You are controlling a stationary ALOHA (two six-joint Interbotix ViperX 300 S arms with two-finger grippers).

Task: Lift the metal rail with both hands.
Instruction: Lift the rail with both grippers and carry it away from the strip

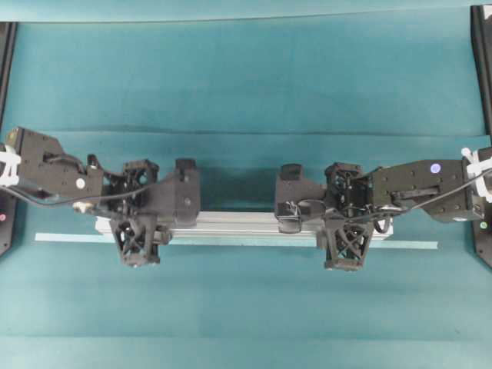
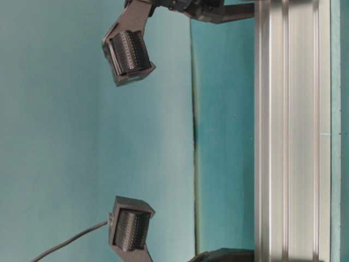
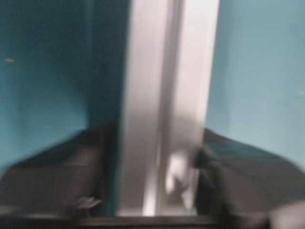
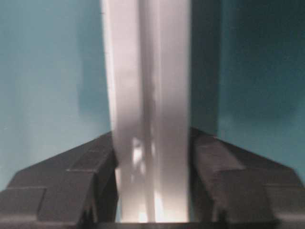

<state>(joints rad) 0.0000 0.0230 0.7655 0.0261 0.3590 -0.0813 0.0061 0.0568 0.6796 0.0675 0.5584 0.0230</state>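
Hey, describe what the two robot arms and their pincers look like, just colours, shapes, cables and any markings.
Both arms are black and blocky. The left pincer and right pincer have black fingers with triangular lattice cut-outs. Black cables loop along each arm, white ties wrap the outer ends, and the right arm carries a small purple dot.

metal rail [image 4: 150,114], right gripper [image 4: 151,191] fingers flanking

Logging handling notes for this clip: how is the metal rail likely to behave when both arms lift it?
The metal rail looks like a grooved aluminium extrusion, so probably stiff, with no visible sag. Its flat sides suggest it won't roll, though smooth metal may slip between jaws. Being long, it would likely tilt if the left gripper and right gripper rise unevenly.
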